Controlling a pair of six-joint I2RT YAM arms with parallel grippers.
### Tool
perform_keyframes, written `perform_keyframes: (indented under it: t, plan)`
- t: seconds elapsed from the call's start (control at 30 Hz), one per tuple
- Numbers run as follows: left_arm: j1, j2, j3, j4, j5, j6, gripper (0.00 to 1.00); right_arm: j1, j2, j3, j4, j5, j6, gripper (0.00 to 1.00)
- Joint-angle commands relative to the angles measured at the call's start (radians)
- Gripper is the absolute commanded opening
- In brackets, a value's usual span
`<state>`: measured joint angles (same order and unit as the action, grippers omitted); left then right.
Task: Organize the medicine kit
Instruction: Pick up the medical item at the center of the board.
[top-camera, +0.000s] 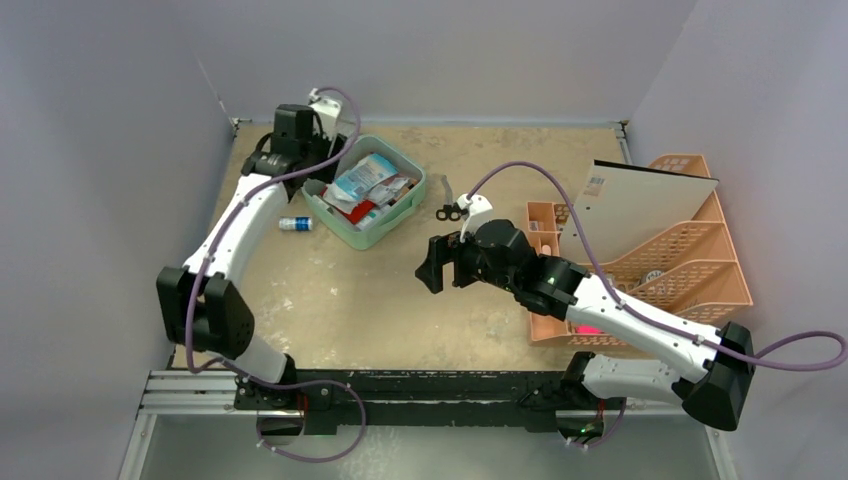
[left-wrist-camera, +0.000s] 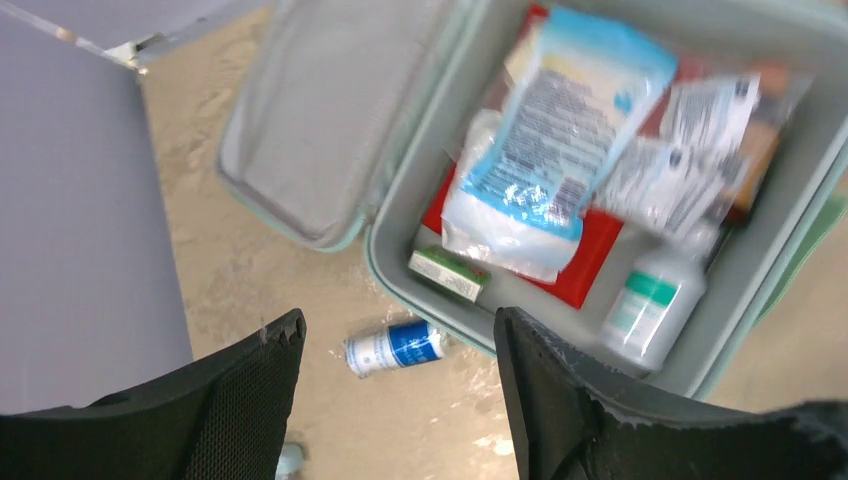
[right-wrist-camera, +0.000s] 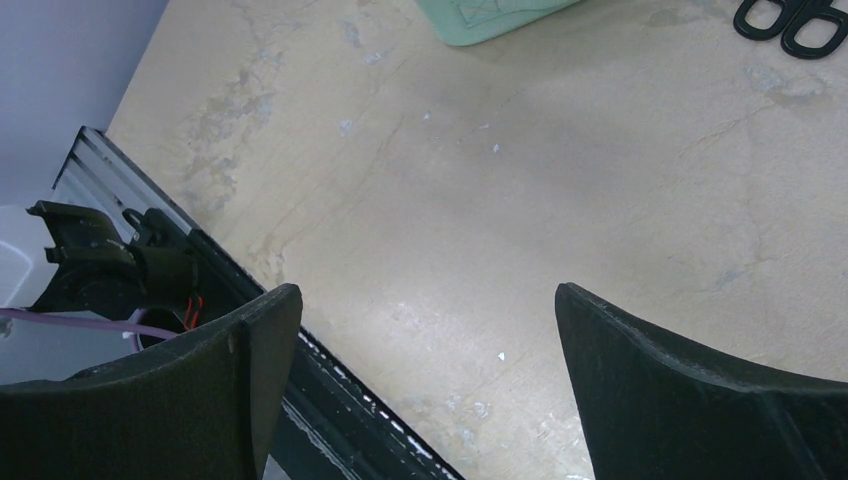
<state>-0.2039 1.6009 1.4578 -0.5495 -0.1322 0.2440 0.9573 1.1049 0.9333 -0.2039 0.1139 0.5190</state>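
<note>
Top external view shows the medicine kit (top-camera: 400, 212) lying open at the far left of the bench (top-camera: 330, 300), its mint-green tray packed with supplies. The left pincer (top-camera: 312, 140) hovers over the kit's far left edge, largely hidden behind its own wrist. A small white bottle with a blue label (top-camera: 295, 224) lies on its side on the bench just beside the kit's left wall. The right pincer (top-camera: 438, 262) hangs over the middle of the bench, well apart from the kit, with black-handled scissors (top-camera: 452, 210) lying beyond it. A peach lattice rack (top-camera: 700, 265) stands at the right edge, a white board (top-camera: 640, 205) leaning in it.

Left wrist view looks down between the left pincer's (left-wrist-camera: 398, 322) fingers, which stand apart with nothing between them. Below, the kit's (left-wrist-camera: 395, 180) pale lid (left-wrist-camera: 320, 110) is folded open to the left. Inside the tray, a blue-and-white packet (left-wrist-camera: 560, 130) rests on a flat red pouch (left-wrist-camera: 590, 265), with clear sachets (left-wrist-camera: 690, 150) to its right, a small green-and-white box (left-wrist-camera: 448, 273) against the near wall, and a white bottle with a green label (left-wrist-camera: 650, 305). The blue-labelled bottle (left-wrist-camera: 393, 347) lies outside, near that wall.

Right wrist view shows the right pincer (right-wrist-camera: 425, 295) spread wide over bare bench, gripping nothing.
</note>
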Motion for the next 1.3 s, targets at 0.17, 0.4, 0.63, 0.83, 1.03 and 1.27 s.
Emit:
perform_keyframes:
  t: [0.17, 0.4, 0.63, 0.83, 1.03, 1.27]
  plan:
    - [0.144, -0.153, -0.076, -0.038, -0.171, -0.825, 0.65, 0.004, -0.035, 0.012, 0.041, 0.012, -0.002, 0.99]
    - [0.236, -0.274, -0.221, -0.093, -0.204, -1.289, 0.55, 0.004, -0.043, 0.003, 0.035, 0.014, -0.001, 0.99]
    - [0.311, -0.168, -0.204, -0.262, -0.167, -1.566, 0.52, 0.004, -0.063, -0.006, 0.011, 0.008, 0.003, 0.99]
    - [0.359, -0.078, -0.211, -0.243, -0.136, -1.657, 0.48, 0.004, -0.07, -0.006, 0.008, 0.02, -0.003, 0.99]
    - [0.386, 0.009, -0.224, -0.164, -0.11, -1.665, 0.45, 0.004, -0.052, 0.002, 0.001, 0.034, -0.014, 0.99]
    - [0.396, 0.104, -0.22, -0.092, -0.07, -1.651, 0.46, 0.004, -0.031, 0.009, 0.0, 0.041, -0.015, 0.99]
